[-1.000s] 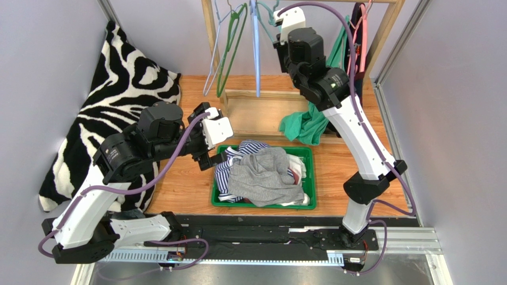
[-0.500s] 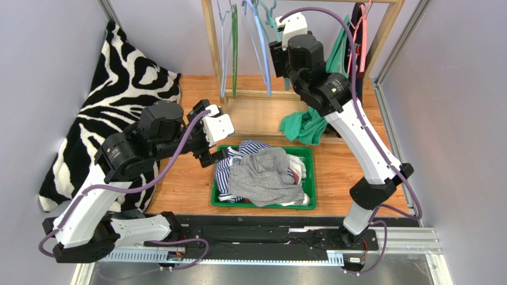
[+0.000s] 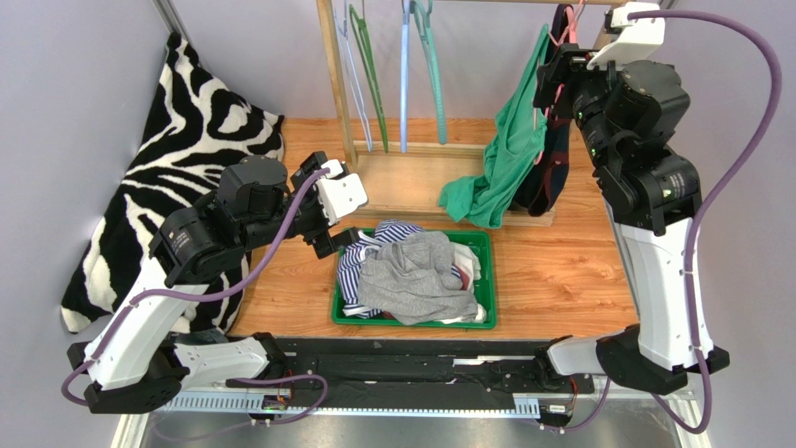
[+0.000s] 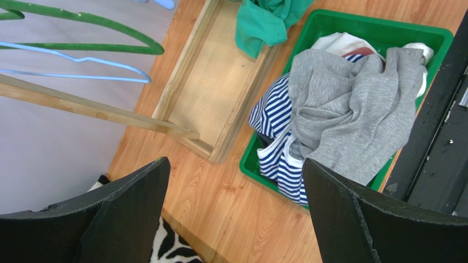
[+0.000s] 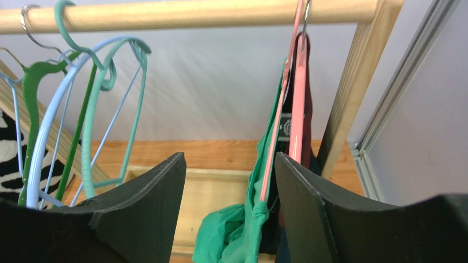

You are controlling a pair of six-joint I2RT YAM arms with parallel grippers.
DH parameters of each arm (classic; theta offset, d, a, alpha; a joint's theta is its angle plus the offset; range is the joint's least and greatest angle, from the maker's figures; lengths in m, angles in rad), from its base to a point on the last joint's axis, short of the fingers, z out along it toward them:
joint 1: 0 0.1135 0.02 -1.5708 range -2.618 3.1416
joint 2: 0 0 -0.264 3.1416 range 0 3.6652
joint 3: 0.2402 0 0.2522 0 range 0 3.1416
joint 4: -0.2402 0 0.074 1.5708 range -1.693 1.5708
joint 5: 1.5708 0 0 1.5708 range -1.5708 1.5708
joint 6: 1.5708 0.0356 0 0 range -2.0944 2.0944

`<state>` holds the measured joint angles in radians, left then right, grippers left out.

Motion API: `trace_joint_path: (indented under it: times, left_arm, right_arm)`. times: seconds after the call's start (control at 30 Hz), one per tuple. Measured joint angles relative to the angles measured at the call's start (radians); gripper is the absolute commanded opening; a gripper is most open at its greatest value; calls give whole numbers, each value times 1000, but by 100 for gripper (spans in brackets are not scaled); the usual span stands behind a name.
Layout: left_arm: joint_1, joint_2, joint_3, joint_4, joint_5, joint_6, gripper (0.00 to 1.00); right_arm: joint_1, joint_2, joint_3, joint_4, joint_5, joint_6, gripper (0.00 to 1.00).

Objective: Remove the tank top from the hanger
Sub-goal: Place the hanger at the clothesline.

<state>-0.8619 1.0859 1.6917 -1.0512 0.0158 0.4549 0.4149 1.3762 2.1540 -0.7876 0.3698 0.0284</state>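
Observation:
The green tank top hangs off a pink hanger at the right end of the wooden rail, and its lower part trails onto the rack base. My right gripper is open, up beside that hanger. The hanger's left arm and the green tank top show in the gap close to the right finger, and nothing is pinched. From above, the right gripper sits at the hanger's top. My left gripper hangs wide open and empty over bare wood, left of the bin.
A dark garment hangs just behind the pink hanger, against the rack's right post. Several empty hangers hang at the rail's left. A green bin holds grey and striped clothes. A zebra blanket lies at the left.
My right arm has swung from the empty hangers at mid-rail to the pink hanger at the right end, and its jaws have opened. The empty hangers have swung back. The left arm barely moved.

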Motion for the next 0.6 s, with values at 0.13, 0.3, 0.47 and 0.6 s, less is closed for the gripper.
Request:
trace_joint_path:
  times: [0.13, 0.3, 0.47, 0.6]
  left_arm:
    - [0, 0, 0, 1, 0, 0, 99]
    - [0, 1, 0, 1, 0, 0, 99]
    - [0, 3, 0, 1, 0, -1, 99]
    - [0, 3, 0, 1, 0, -2, 99]
  right_arm:
    - [-72, 0, -80, 1, -103, 68, 60]
    - [-114, 44, -186, -14, -189, 128, 61]
    - [-146, 37, -251, -28, -225, 170, 62]
    - [-166, 3, -291, -23, -233, 186, 62]
